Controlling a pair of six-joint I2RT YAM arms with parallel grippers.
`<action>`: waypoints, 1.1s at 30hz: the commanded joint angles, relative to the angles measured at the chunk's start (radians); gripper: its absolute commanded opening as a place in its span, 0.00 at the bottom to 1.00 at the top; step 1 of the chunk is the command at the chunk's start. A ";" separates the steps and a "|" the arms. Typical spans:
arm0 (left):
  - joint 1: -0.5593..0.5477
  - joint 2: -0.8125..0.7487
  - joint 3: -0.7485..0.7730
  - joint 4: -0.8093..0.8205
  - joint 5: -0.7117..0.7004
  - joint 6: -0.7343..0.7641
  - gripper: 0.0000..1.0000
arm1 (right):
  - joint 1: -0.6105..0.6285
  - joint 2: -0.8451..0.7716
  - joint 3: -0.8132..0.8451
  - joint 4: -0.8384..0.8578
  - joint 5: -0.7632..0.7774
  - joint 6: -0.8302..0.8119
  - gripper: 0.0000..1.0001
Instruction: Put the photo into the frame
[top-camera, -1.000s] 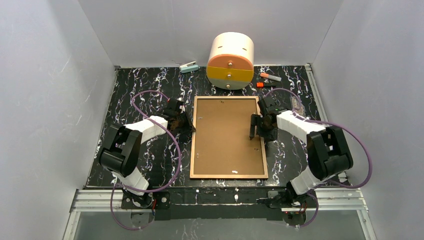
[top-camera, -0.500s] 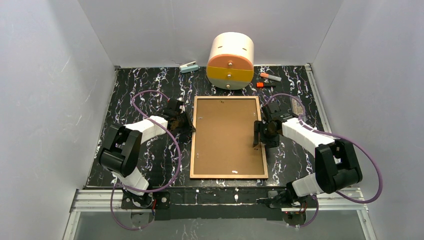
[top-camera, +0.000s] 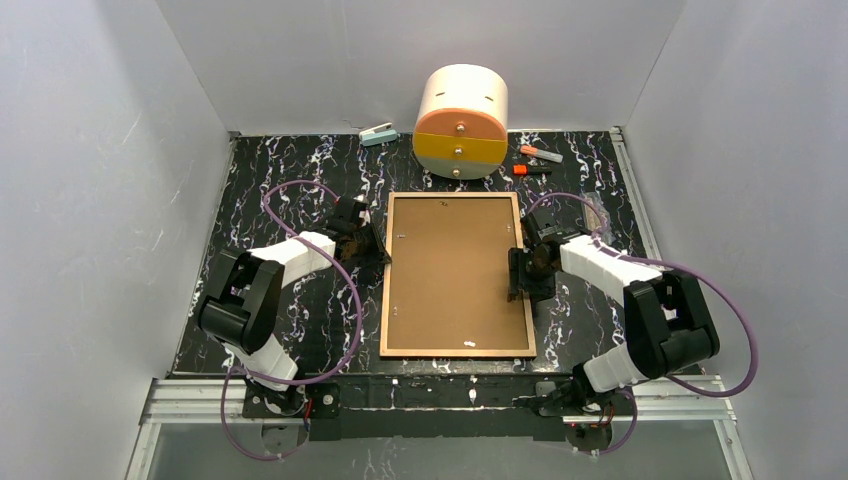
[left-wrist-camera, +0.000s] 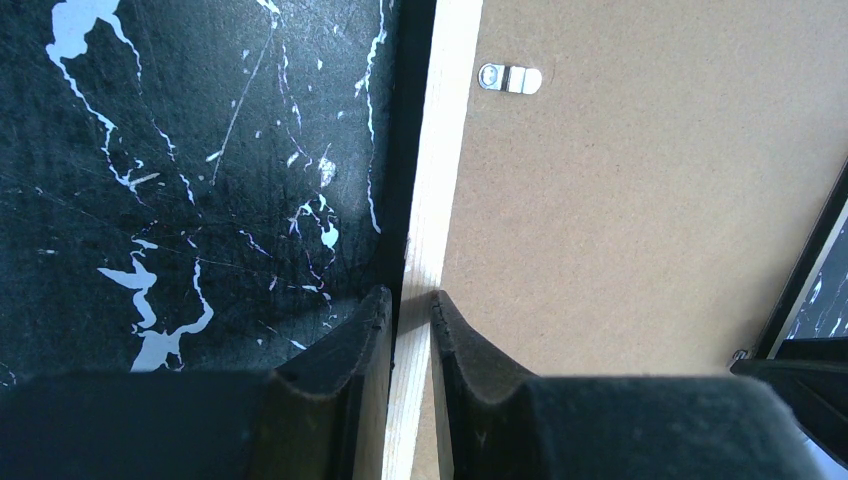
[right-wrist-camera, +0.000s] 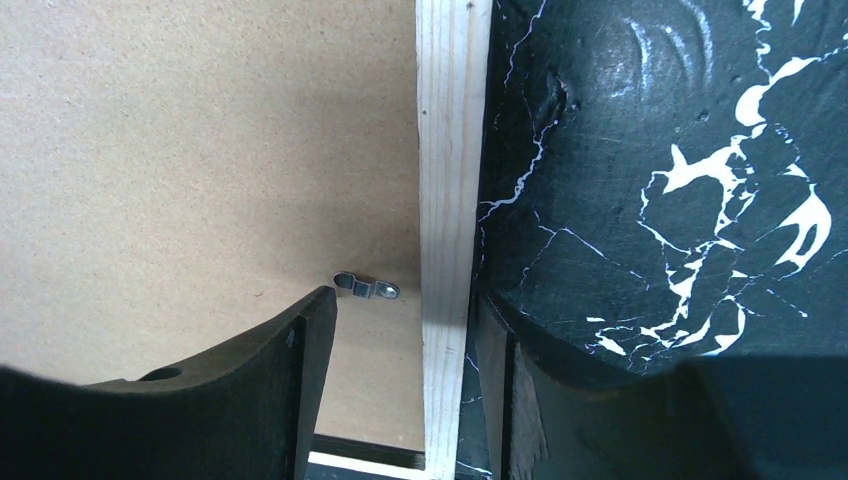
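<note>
The left claw (left-wrist-camera: 408, 300) is clamped on the frame (left-wrist-camera: 443, 150) at its left rim. The right claw (right-wrist-camera: 405, 300) is apart, astride the right rim. It should close squarely, avoiding the clip (right-wrist-camera: 366, 287).

Desk (top-camera: 300, 170): black marble | drawer box (top-camera: 461, 120): far centre | stapler (top-camera: 378, 134): left of it | markers (top-camera: 540, 154): right | backing board (top-camera: 455, 270): centre

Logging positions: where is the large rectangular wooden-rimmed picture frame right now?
Top view: the frame lies back-up at mid-table, just in front of the round cream-and-orange drawer box, the left gripper on its left rim, the right gripper straddling its right rim.
</note>
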 joint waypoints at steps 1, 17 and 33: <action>0.014 0.044 -0.032 -0.132 -0.107 0.041 0.12 | 0.010 0.008 -0.001 0.003 0.014 -0.004 0.61; 0.016 0.033 -0.034 -0.148 -0.157 0.056 0.10 | 0.014 0.026 0.013 0.047 0.100 0.094 0.52; 0.019 0.040 -0.036 -0.149 -0.167 0.063 0.08 | 0.015 0.045 -0.013 0.093 0.116 0.160 0.50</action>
